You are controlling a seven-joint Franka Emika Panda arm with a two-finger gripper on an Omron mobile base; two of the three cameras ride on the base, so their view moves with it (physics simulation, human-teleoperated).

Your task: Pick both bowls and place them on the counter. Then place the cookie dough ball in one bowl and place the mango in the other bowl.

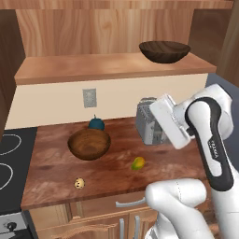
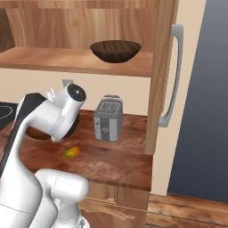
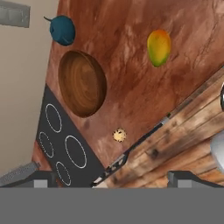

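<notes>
The deeper reddish-brown bowl (image 1: 88,144) (image 3: 82,83) stands empty on the counter (image 1: 112,175) (image 3: 131,92). The wider dark bowl (image 1: 164,51) (image 2: 116,50) sits up on the pale wooden shelf (image 1: 93,67). The mango (image 1: 137,163) (image 2: 71,152) (image 3: 159,47) lies on the counter to the right of the reddish bowl. The cookie dough ball (image 1: 80,183) (image 3: 119,135) rests near the counter's front edge. My gripper (image 3: 113,178) hangs high above the counter, looking down on it. It is open, with nothing between its fingertips (image 3: 40,178).
A dark teal round thing with a stem (image 1: 96,123) (image 3: 62,30) sits behind the reddish bowl. A silver toaster (image 1: 149,122) (image 2: 108,118) stands at the back right, close to my hand. A black stove top (image 1: 9,158) (image 3: 61,140) borders the counter's left. A tall cabinet side with a grey handle (image 2: 171,75) rises at the right.
</notes>
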